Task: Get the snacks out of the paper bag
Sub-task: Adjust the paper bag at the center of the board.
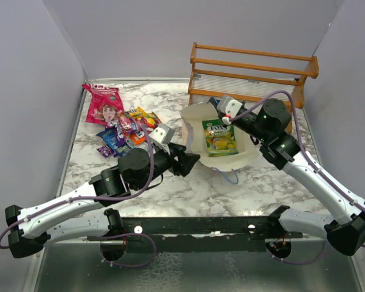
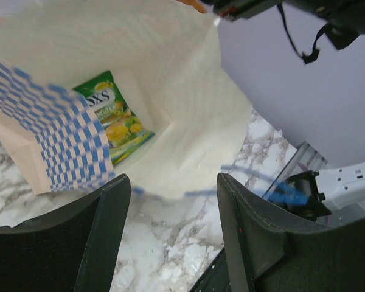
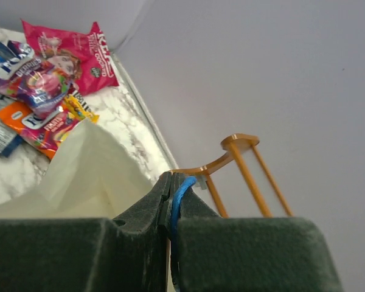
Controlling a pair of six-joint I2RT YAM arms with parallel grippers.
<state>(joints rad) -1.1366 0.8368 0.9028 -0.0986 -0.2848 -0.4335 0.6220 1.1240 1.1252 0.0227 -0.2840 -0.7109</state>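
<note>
Marbled tabletop within lilac walls bears scattered snacks.

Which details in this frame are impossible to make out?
Top external: the paper bag's cream walls hide whatever lies beside the green-yellow packet; the snack pile overlaps, count unclear.
Left wrist: the blurred checkered flap covers the packet's edge.
Right wrist: the right gripper's closed fingers hide where the blue cord handle leads.

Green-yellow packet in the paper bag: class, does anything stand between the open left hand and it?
Mostly no. The left hand faces the open mouth of the paper bag, and the green-yellow packet shows inside. Only the bag's checkered wall, on the left, covers the packet's edge.
</note>
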